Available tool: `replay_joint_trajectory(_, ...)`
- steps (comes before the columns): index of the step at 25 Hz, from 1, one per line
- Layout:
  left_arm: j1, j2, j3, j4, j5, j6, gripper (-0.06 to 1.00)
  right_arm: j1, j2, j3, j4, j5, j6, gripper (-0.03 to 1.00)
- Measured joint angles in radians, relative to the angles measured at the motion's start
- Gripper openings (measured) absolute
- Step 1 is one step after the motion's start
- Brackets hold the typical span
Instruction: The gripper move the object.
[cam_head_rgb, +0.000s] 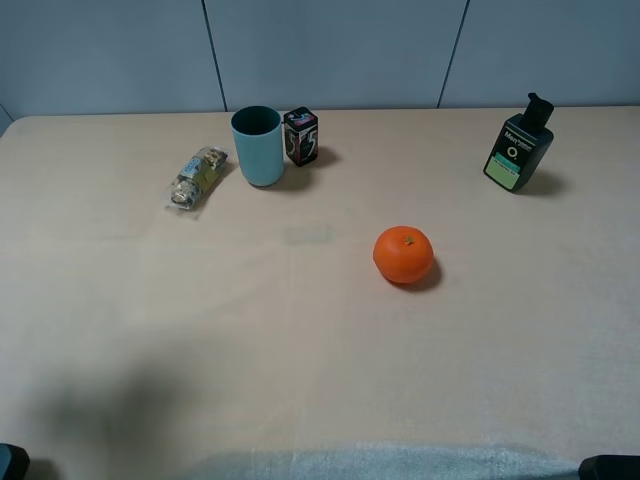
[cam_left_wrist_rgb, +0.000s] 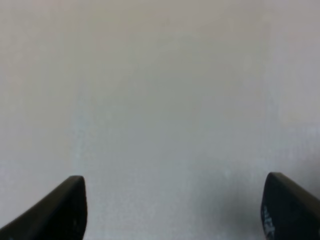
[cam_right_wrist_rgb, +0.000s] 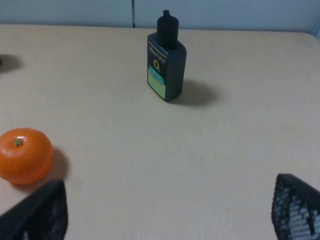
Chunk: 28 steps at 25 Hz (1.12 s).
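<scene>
While both pincers (cam_left_wrist_rgb: 172, 210) (cam_right_wrist_rgb: 167, 210) gape empty, snack bar (cam_head_rgb: 197, 179) lies just beside teal cup (cam_head_rgb: 258, 145).

1. The dark bottle (cam_right_wrist_rgb: 166, 65) carries a label with white lettering along its top edge (too small to make out for certain) and a large white ring like the letter "O" beneath it, above a pale green panel whose print is unreadable.
2. The small dark box (cam_head_rgb: 300, 136), just beside the teal cup (cam_head_rgb: 258, 145), shows a big pale figure resembling a "5" on its face.
3. The snack bar (cam_head_rgb: 196, 179), on the cup's other side, has a yellow-green label with print too small to read.
</scene>
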Motion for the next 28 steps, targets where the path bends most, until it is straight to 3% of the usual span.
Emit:
replay_joint_trajectory(9,0.0,-0.223,0.084,-0.124,0.016,0.132,0.71,0.0,0.0,0.0,0.0,0.0,0.0,0.62)
replay_joint_trajectory(17,0.0,-0.43,0.17,-0.13,0.036,0.159,0.71,0.0,0.0,0.0,0.0,0.0,0.0,0.62)
replay_joint_trajectory(28,0.0,-0.663,0.174,-0.133,0.038,0.198,0.71,0.0,0.0,0.0,0.0,0.0,0.0,0.62)
